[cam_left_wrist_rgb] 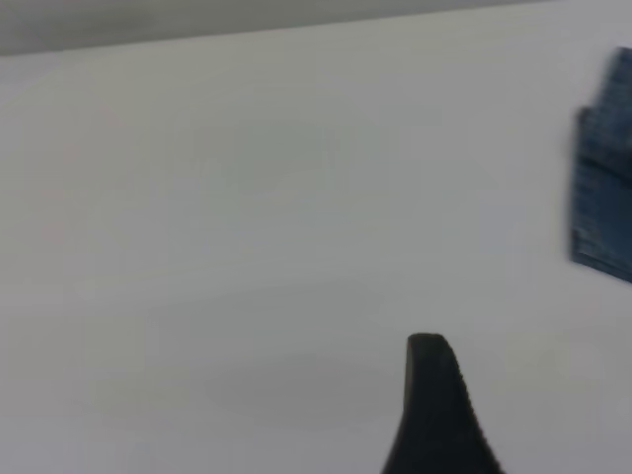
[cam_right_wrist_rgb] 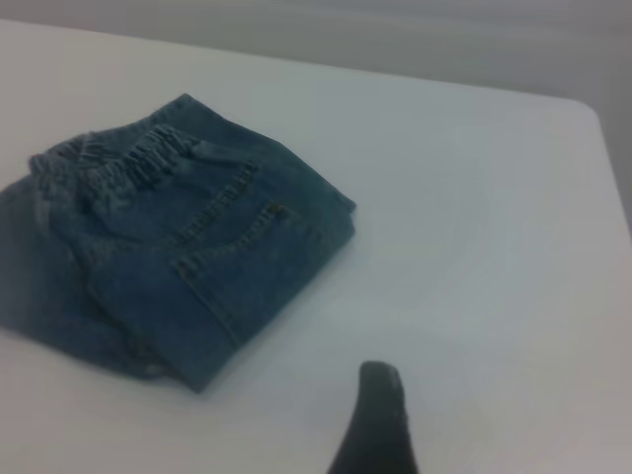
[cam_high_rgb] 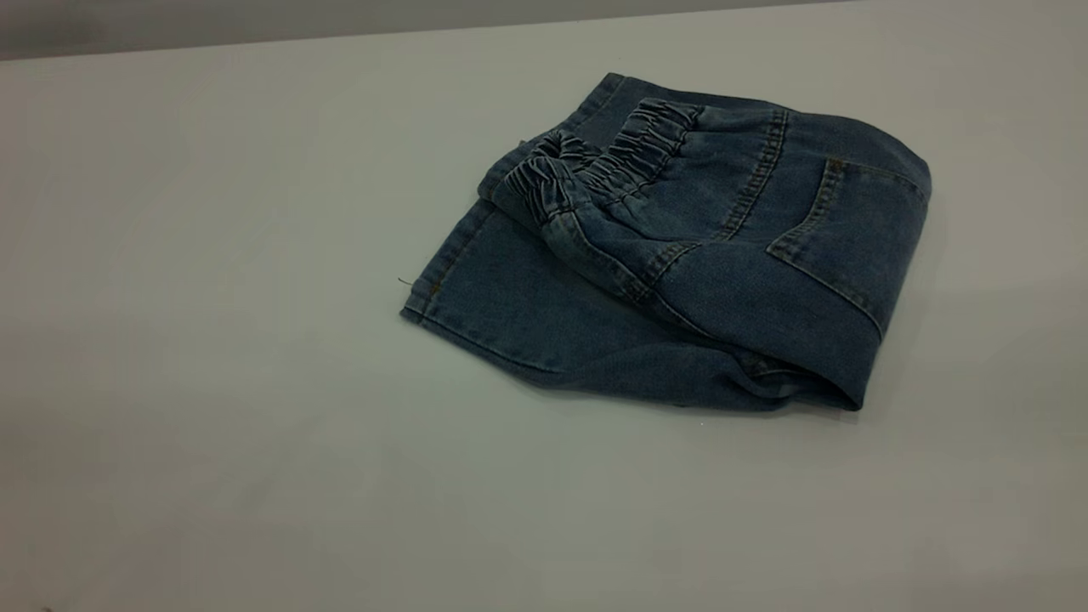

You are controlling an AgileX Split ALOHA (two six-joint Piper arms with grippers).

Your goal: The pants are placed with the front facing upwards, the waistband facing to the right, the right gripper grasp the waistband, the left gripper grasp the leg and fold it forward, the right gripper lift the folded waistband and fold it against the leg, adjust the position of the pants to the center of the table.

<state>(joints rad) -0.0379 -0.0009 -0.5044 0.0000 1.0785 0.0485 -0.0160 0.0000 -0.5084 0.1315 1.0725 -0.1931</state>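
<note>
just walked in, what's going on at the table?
Nothing is being held right now. The pants lie folded on the table, the gathered waistband turned over on top of the leg, right of centre in the outside view. Both arms are away from the cloth: only one fingertip of the left gripper and one of the right gripper shows, each over bare table. The folds look done; centring may remain.

We count one pair of pants (cam_high_rgb: 680,280), folded over, with one waistband (cam_high_rgb: 612,161) and one patch pocket (cam_high_rgb: 841,246) showing. One table (cam_high_rgb: 212,382) under it. One black fingertip (cam_left_wrist_rgb: 434,405) per wrist view, so two tools, each clear of the pants.
</note>
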